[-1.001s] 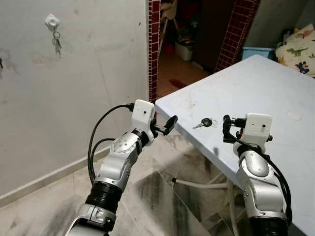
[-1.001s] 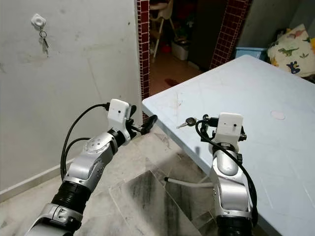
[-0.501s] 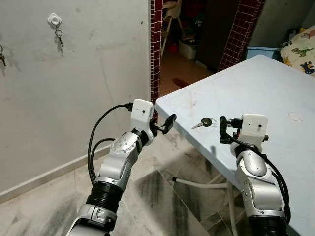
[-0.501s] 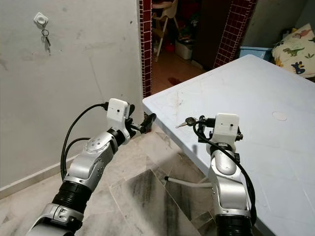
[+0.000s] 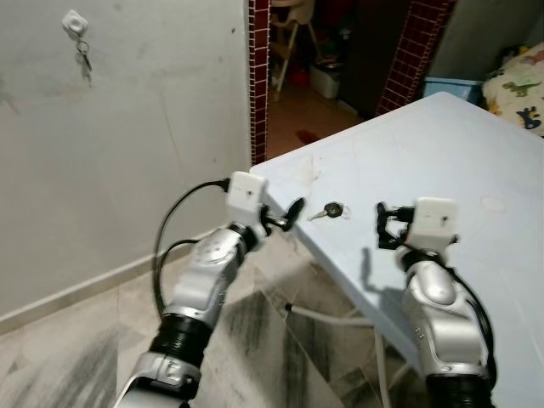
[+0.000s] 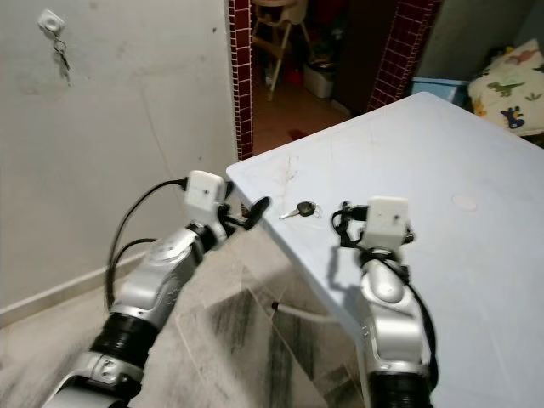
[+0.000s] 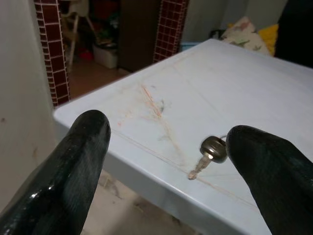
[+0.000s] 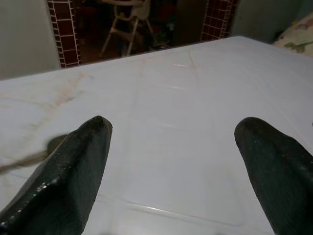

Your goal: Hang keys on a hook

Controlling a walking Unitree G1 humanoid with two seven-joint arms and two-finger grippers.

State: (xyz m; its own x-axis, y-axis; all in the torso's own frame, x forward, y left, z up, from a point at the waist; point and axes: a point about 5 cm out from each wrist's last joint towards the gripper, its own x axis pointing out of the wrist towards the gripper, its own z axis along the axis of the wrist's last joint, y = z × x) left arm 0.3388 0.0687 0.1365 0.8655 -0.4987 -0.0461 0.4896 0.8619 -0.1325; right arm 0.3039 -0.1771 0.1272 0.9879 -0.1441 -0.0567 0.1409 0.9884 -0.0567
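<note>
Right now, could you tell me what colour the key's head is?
The key has a dark, blackish head; the left wrist view shows it best.

Two arms of brushed silver metal, built from rounded, jointed segments. Ribbed black collar low on the left arm, a like dark band at the base of the right arm. White boxy camera housing on each wrist, a small dark dot on its face. Black cables looping from the left housing back along the forearm; a shorter black loop beside the right housing. Left end effector and right end effector each with two long, glossy black fingers, thick and rounded at the tips.
</note>
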